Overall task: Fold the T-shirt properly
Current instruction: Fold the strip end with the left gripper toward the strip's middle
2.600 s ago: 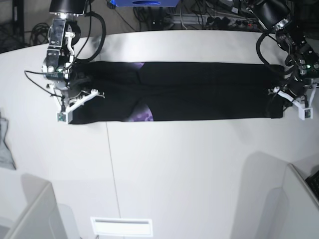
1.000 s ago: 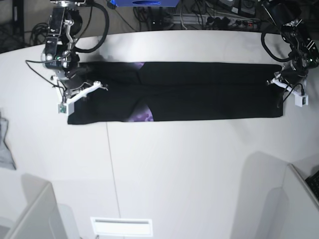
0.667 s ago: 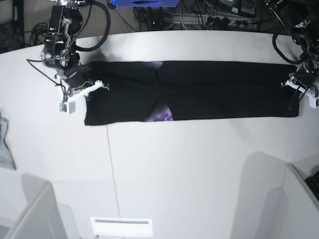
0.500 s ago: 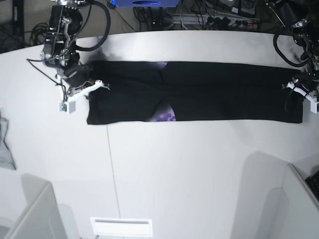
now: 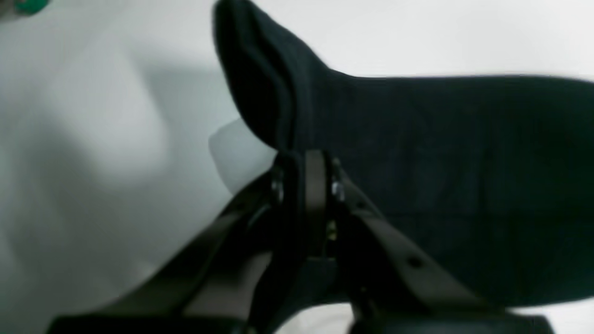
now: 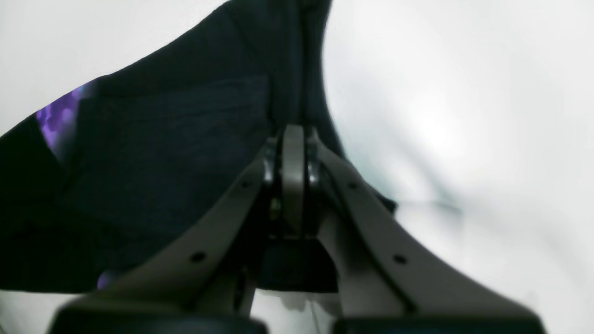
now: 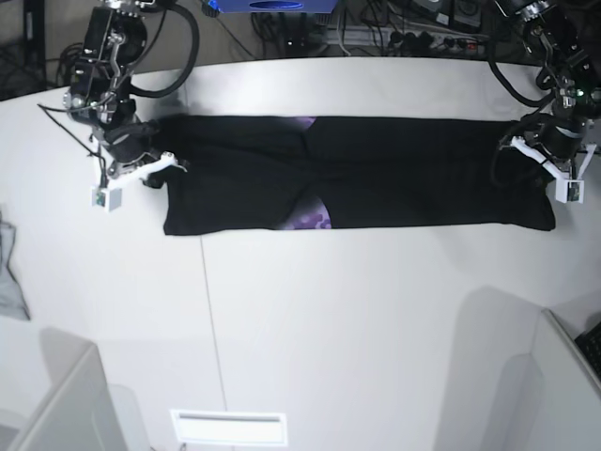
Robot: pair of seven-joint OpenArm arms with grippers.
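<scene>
On the white surface [image 7: 376,310] in the base view, the T-shirt [image 7: 413,178] lies as a long black band running 9-to-3 across the far half, folded lengthwise. Purple print patches peek out at the fold seam, one at the band's 12 o'clock edge, one at its 6 o'clock edge, left of centre. Right gripper [image 7: 155,164] sits at the band's 9 o'clock end, left gripper [image 7: 545,160] at the 3 o'clock end, each touching the cloth. Grey cloth [image 7: 9,268] at the frame's 9 o'clock edge, well apart from the shirt. Cables and a blue box along 12 o'clock, off the surface.

Left wrist view: left gripper [image 5: 306,174] jaws together, clamped on the T-shirt [image 5: 441,148] edge. A thick bunched fold rises from the jaws toward 11 o'clock; the rest of the black cloth spreads flat toward 3 o'clock. White surface [image 5: 93,162] fills the 9 o'clock side. View is soft, so layer count is unclear.

Right wrist view: right gripper [image 6: 292,153] jaws pressed together on the T-shirt [image 6: 176,153] hem. Cloth runs from the jaws up to 12 o'clock and spreads out to 9 o'clock, with a purple print patch showing at 9–10 o'clock. Bare surface [image 6: 464,116] on the 3 o'clock side.
</scene>
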